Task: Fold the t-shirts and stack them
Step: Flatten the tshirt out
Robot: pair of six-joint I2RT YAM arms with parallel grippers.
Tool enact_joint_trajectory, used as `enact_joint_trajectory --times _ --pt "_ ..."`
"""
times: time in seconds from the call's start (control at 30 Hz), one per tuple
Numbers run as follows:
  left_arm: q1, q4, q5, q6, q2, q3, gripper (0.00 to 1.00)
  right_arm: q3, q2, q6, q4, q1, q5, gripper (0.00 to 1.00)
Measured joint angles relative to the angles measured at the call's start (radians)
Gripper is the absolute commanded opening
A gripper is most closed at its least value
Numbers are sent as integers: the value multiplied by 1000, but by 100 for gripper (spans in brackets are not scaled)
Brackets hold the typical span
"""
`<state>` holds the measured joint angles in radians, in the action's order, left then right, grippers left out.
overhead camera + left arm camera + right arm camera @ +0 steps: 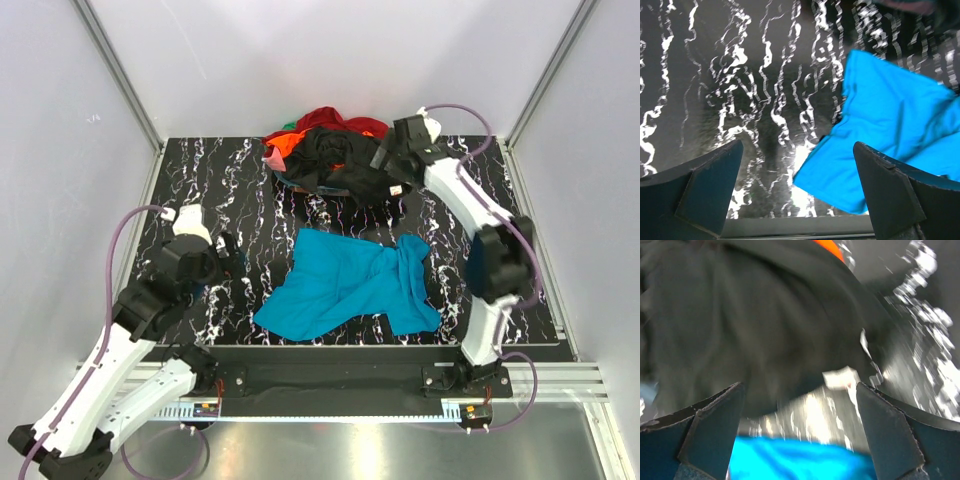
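Both wide open, holding nothing: my left gripper [796, 147] hovers beside the crumpled teal-blue cloth t-shirt [345, 282], my right gripper [800, 387] above the black cloth t-shirt [740, 320].

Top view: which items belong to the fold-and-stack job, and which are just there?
Job:
- teal t-shirt, spread loose mid-table
- black t-shirt, on top of the far pile
- red t-shirt and orange t-shirt, in that pile

Just there:
- marbled table
- aluminium rail at the near edge
- white walls
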<state>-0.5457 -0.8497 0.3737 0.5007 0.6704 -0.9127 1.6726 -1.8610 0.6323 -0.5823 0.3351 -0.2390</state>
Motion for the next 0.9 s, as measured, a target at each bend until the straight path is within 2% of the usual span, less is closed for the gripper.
enact_joint_trajectory --times 0.17,0.3,0.37,0.4,0.43,0.47,0.5,0.53,0.77,0.9 --pt "0 -21 7 -26 20 16 99 266 -321 -59 0 -22 45 100" --pt "0 -25 8 -33 28 19 99 393 -451 -76 -60 -28 57 97" --pt "0 -25 7 -34 28 19 99 422 -471 -87 -76 -33 61 78" --pt "3 -25 6 -34 29 19 99 438 -479 -97 -85 -36 61 64" --pt "6 -25 6 -35 32 19 99 453 -486 -108 -97 -41 58 47" --pt "10 -24 5 -37 34 19 99 467 -495 -119 -105 -47 58 24" --pt "14 -24 3 -38 36 19 99 475 -503 -130 -106 -54 63 6" --pt "18 -24 2 -39 40 19 99 484 -510 -126 -107 -62 68 0" --pt "28 -25 -4 -42 60 24 99 439 -481 -134 -54 -143 151 0" --pt "28 -23 -11 -48 61 24 99 383 -430 -176 -71 -249 142 0"
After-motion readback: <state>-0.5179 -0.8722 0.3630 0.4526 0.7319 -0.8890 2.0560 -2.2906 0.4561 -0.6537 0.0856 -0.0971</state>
